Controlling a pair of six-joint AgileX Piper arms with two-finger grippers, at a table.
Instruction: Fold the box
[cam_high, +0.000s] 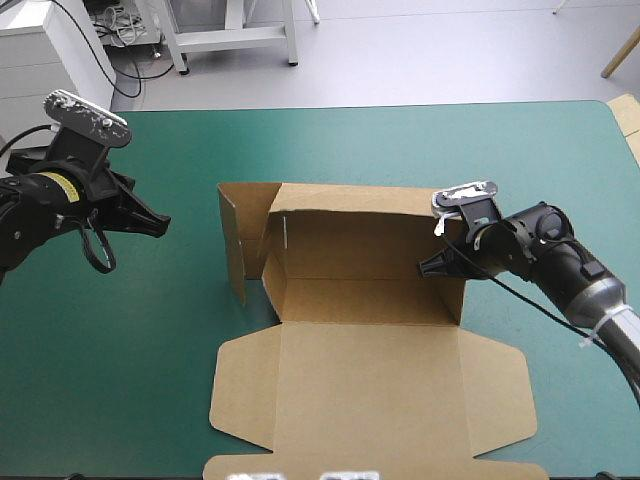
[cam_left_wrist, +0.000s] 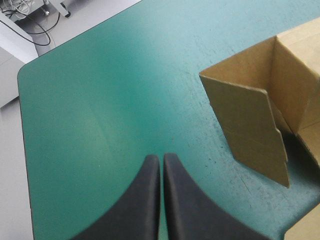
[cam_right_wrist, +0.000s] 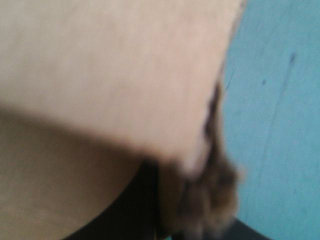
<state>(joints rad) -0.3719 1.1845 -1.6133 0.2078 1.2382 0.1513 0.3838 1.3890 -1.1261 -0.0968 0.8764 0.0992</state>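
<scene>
The left gripper (cam_high: 158, 226) hovers over the teal-green cover (cam_high: 150, 350), its black fingers pressed together and empty, well apart from the box (cam_high: 370, 330). The brown box sits mid-table with its back and side walls raised and its lid lying flat toward the near edge. The right gripper (cam_high: 424, 267) is at the box's right wall, fingers nearly closed with the board pinched between them.

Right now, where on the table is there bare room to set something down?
Bare teal-green cover runs along the far edge behind the box, and on the left between the left gripper and the box's raised flap. Crowded: the middle down to the near edge, filled by the flat lid, and the right wall, where the right gripper grips.
</scene>
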